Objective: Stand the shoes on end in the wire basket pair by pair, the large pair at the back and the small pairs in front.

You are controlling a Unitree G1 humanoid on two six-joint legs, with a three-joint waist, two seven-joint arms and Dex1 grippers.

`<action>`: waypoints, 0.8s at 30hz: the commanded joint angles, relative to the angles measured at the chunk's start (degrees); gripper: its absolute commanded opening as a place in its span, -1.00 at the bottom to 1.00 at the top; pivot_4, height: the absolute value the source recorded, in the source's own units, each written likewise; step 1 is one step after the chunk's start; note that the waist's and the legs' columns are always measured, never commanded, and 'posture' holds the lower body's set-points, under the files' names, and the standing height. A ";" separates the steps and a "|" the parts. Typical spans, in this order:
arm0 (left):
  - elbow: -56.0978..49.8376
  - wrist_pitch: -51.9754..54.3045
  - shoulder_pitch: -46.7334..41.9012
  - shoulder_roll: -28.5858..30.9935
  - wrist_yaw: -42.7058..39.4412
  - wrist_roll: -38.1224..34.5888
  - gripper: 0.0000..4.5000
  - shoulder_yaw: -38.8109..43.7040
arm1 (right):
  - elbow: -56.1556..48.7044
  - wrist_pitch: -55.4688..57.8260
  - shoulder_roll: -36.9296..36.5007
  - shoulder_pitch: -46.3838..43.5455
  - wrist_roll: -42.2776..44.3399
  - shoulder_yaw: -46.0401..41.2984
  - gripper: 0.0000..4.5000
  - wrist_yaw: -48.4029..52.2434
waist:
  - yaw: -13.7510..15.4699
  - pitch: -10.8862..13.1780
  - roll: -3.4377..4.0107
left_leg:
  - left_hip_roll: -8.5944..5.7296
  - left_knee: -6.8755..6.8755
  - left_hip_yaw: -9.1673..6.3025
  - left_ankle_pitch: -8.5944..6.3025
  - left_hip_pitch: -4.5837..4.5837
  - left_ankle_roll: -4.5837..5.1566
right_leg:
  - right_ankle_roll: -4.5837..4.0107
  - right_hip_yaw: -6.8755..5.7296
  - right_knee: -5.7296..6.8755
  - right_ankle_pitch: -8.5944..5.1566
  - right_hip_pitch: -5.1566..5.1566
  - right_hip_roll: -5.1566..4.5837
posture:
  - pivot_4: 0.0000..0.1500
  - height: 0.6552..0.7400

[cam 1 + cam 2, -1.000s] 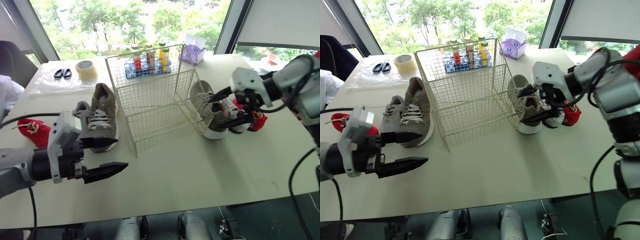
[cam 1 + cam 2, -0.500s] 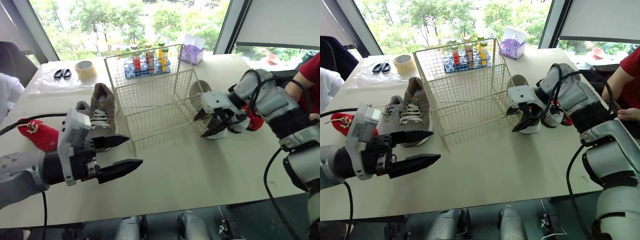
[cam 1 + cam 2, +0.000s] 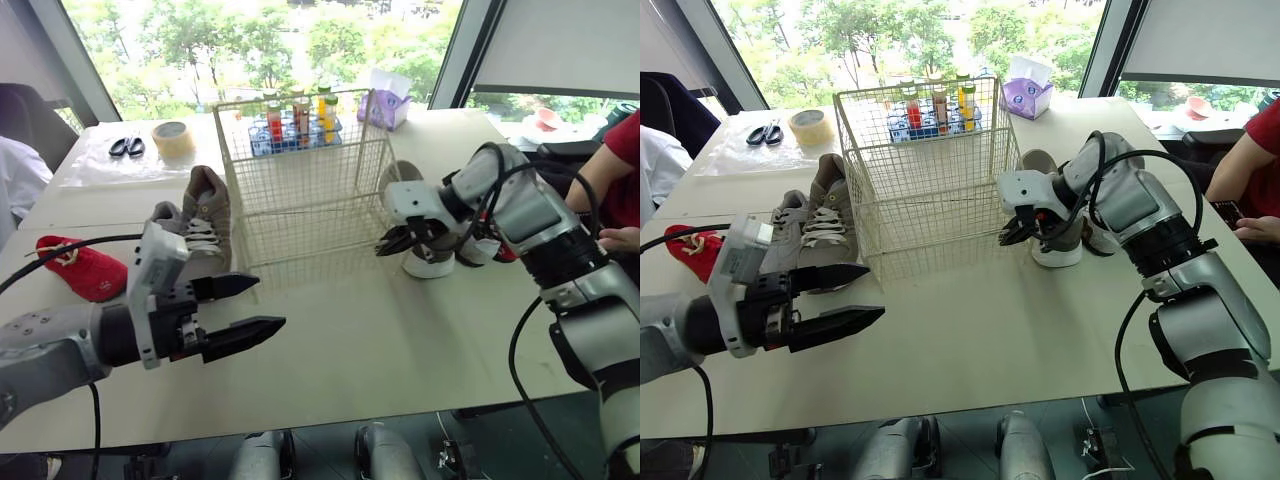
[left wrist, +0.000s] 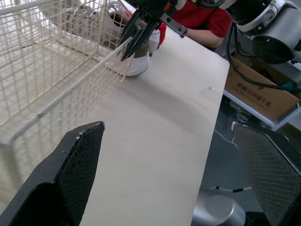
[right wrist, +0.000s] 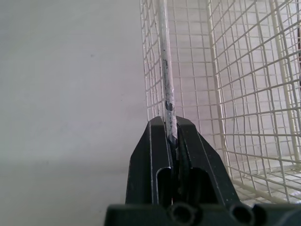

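The white wire basket (image 3: 300, 190) stands at the table's middle. My right gripper (image 3: 384, 246) is shut on the wire at the basket's near right corner; the right wrist view has the wire (image 5: 167, 108) pinched between the fingers. A large grey shoe with a white sole (image 3: 426, 264) lies right of the basket, behind that gripper. Two grey shoes (image 3: 205, 225) lie left of the basket. A small red shoe (image 3: 85, 270) sits at the far left. My left gripper (image 3: 245, 305) hovers open in front of the grey pair, holding nothing.
Behind the basket stand a blue rack of bottles (image 3: 295, 122) and a purple tissue box (image 3: 388, 98). Scissors (image 3: 125, 147) and a tape roll (image 3: 172, 137) lie at the back left. A person in a red sleeve (image 3: 622, 160) sits at the right edge.
My right gripper has swung down from the shoe to the basket's near right corner and shut on its wire. The basket now sits squarer. My left gripper has moved slightly right.
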 commanded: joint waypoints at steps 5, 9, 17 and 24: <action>1.41 -0.05 -1.53 0.39 -3.70 3.96 1.00 -1.10 | -2.52 4.19 2.61 0.70 -4.77 -2.12 -0.99 -9.13 | -0.04 -0.01 -0.02 | 0.00 0.01 0.01 0.03 0.02 -0.04 | 0.00 0.00 0.10 0.00 -0.02 0.00 | 1.00 0.88; 1.41 -0.08 -2.00 -0.10 -4.23 4.64 1.00 -1.77 | -3.39 4.52 2.83 1.57 -5.34 -2.15 -0.99 -10.39 | -0.03 -0.02 -0.04 | 0.00 0.02 0.00 0.05 0.03 -0.06 | 0.00 0.00 0.12 0.00 -0.01 0.00 | 1.00 0.88; 1.88 -0.02 -3.31 -0.86 -4.81 6.13 1.00 -3.54 | -6.08 4.96 2.44 2.60 -4.38 -2.84 -0.85 -9.51 | -0.09 -0.02 -0.04 | 0.00 0.01 -0.01 0.10 0.05 0.01 | 0.00 0.00 0.14 0.00 -0.01 0.02 | 1.00 0.88; 3.16 0.00 -4.45 -2.36 -5.70 7.81 1.00 -5.94 | -12.52 14.69 0.97 0.50 3.43 -9.90 0.59 -5.86 | 0.00 -0.02 -0.03 | 0.00 0.01 -0.01 0.12 0.04 0.04 | 0.03 0.00 0.16 0.02 -0.03 0.02 | 1.00 0.88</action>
